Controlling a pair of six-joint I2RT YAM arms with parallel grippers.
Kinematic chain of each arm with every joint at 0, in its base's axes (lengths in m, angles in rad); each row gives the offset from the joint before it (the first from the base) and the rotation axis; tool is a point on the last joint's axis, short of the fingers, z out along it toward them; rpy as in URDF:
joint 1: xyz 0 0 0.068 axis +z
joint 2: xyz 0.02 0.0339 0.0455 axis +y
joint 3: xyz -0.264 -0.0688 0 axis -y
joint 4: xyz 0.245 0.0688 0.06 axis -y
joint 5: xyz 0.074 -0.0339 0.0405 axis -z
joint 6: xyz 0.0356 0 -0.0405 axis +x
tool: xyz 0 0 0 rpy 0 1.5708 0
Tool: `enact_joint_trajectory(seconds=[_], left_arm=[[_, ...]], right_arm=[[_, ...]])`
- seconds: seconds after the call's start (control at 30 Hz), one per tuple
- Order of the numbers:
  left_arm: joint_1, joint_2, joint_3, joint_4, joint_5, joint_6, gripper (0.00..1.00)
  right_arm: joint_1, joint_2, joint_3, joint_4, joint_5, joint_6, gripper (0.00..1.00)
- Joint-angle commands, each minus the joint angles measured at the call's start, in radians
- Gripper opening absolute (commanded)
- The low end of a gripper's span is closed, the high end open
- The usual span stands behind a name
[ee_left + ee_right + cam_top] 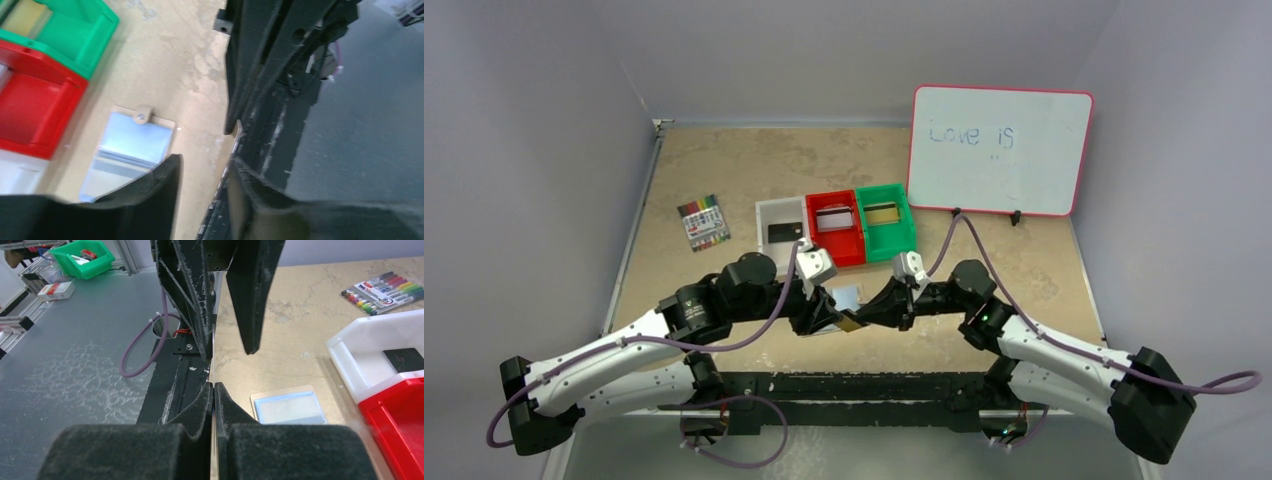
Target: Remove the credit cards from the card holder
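Observation:
The card holder (847, 297) lies open on the table, pale blue inside, with its snap tab (141, 116) showing; it also lies below my left gripper. Just in front of it my two grippers meet over a gold-tan credit card (855, 323). My right gripper (213, 387) is shut on this card, which shows edge-on as a thin line (213, 360). That line runs up between the spread fingers (250, 295) of my left gripper (202, 200), which stands open around the card. A black card (784, 232), a silver one (834, 218) and a tan one (883, 213) lie in the bins.
White (764, 222), red (856, 245) and green (906, 228) bins stand in a row behind the holder. A marker pack (703, 222) lies at the left, and a whiteboard (1000, 150) leans at the back right. The table's near edge and black mounting rail (824, 385) are just below the grippers.

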Motion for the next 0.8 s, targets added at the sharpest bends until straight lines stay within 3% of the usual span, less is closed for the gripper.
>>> enact_joint_trajectory(seconds=[0.0, 0.13, 0.27, 0.4, 0.77], left_arm=[[0.003, -0.023, 0.064, -0.008, -0.172, -0.035, 0.5], [0.003, -0.049, 0.089, -0.053, -0.423, -0.08, 0.65], [0.003, -0.07, 0.103, -0.109, -0.67, -0.113, 0.7], [0.003, -0.082, 0.111, -0.163, -0.813, -0.138, 0.73], [0.003, -0.222, 0.126, -0.246, -1.116, -0.101, 0.78]], right_arm=[[0.003, -0.043, 0.02, 0.0, 0.048, -0.044, 0.0], [0.003, -0.103, 0.048, -0.151, 0.237, -0.128, 0.0], [0.003, -0.176, 0.078, -0.262, 0.463, -0.216, 0.0], [0.003, -0.187, 0.14, -0.43, 0.687, -0.315, 0.0], [0.003, -0.109, 0.223, -0.493, 0.906, -0.571, 0.0]])
